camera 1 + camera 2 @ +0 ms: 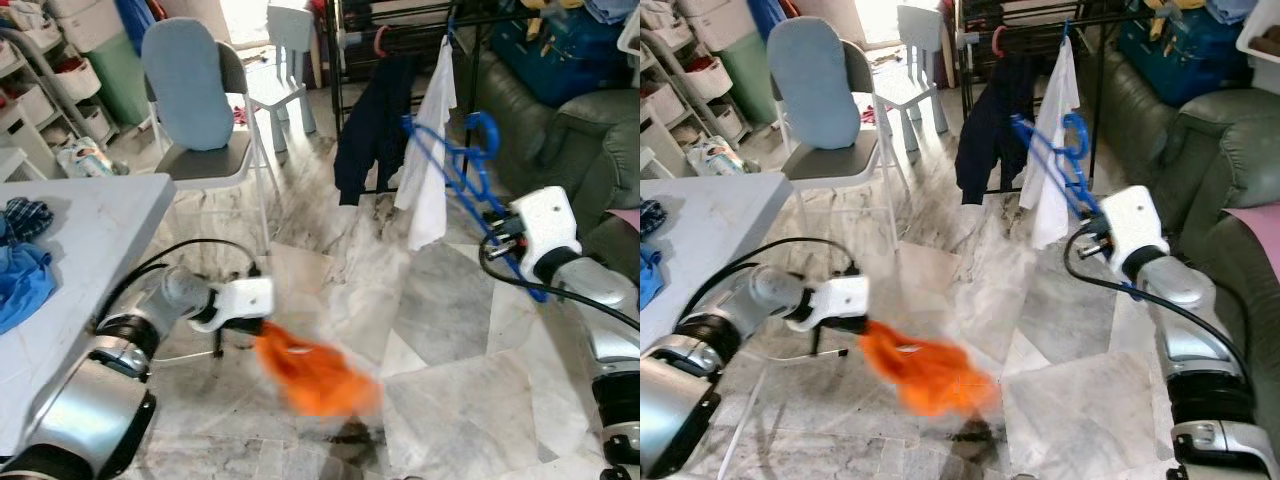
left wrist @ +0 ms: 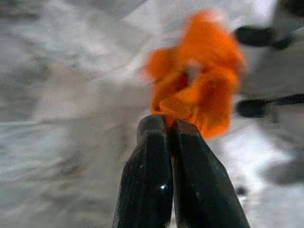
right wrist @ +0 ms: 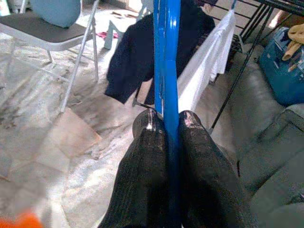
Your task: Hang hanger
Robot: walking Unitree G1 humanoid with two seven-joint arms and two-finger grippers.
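Marble floor, blue plastic hanger, crumpled orange cloth

Left pincer low and reaching forward, fingers pressed together, right pincer raised, fingers clamped tight

Grey-veined marble floor under a grey folding chair; blue cloths on white table.

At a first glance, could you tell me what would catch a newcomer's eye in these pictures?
The orange cloth, a blurred bright patch low over the marble floor, pinched in the left gripper. Next, the blue hanger, clamped in the right gripper and held up towards the clothes rack, where a dark garment and a white garment hang.
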